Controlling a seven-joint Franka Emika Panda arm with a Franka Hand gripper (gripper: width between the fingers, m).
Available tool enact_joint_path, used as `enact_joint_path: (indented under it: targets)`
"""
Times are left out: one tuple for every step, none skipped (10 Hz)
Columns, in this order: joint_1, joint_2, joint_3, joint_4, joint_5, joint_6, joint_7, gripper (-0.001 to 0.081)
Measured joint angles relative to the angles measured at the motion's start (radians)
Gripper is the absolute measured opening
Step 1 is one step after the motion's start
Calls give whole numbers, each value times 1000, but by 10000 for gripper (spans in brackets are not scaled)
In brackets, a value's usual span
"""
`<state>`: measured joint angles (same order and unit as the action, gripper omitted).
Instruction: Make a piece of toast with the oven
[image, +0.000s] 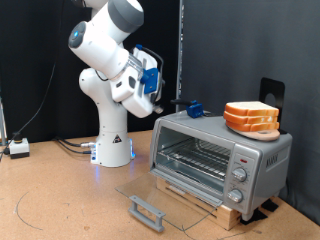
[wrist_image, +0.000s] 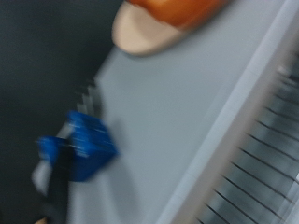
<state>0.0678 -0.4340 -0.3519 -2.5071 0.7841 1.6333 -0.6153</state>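
Note:
The silver-grey oven (image: 222, 152) stands on a wooden board at the exterior view's right. Its glass door (image: 165, 195) is folded down flat, with the bar handle (image: 147, 211) at the front, and the wire rack (image: 195, 155) inside is bare. A pile of bread slices (image: 252, 117) lies on the oven's top. No single slice shows apart from that pile. My gripper (image: 160, 95) is wide open and empty. It hovers just above the oven top's left end, short of the pile. The blurred wrist view shows the oven top (wrist_image: 177, 112) and the bread (wrist_image: 159, 23).
The arm's white base (image: 112, 140) stands on the brown table (image: 60, 200) left of the oven. Cables and a small white box (image: 18, 147) lie at the exterior view's far left. A black clamp (image: 272, 92) rises behind the oven.

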Motion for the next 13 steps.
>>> enact_joint_path:
  targets:
    - [14, -17, -5, 5, 27, -65, -51, 809]
    - [25, -37, -6, 8, 41, -124, -102, 809]
    - [34, -62, -3, 8, 42, -166, -149, 809]
    - [44, -90, 4, 9, 28, -198, -193, 809]
    - [50, -121, 18, 9, 4, -223, -219, 809]
    - [52, -155, 40, 9, -34, -241, -234, 809]
    - [54, -192, 67, 9, -89, -245, -258, 809]
    - [53, -235, 103, 7, -144, -232, -279, 809]
    - [53, -293, 135, -12, -189, -196, -290, 809]
    - [53, -288, 127, -13, -171, -214, -280, 809]
    - [58, -284, 118, -12, -167, -258, -308, 809]
    - [67, -298, 121, -15, -180, -274, -370, 809]
    - [71, -332, 139, -28, -197, -268, -415, 809]
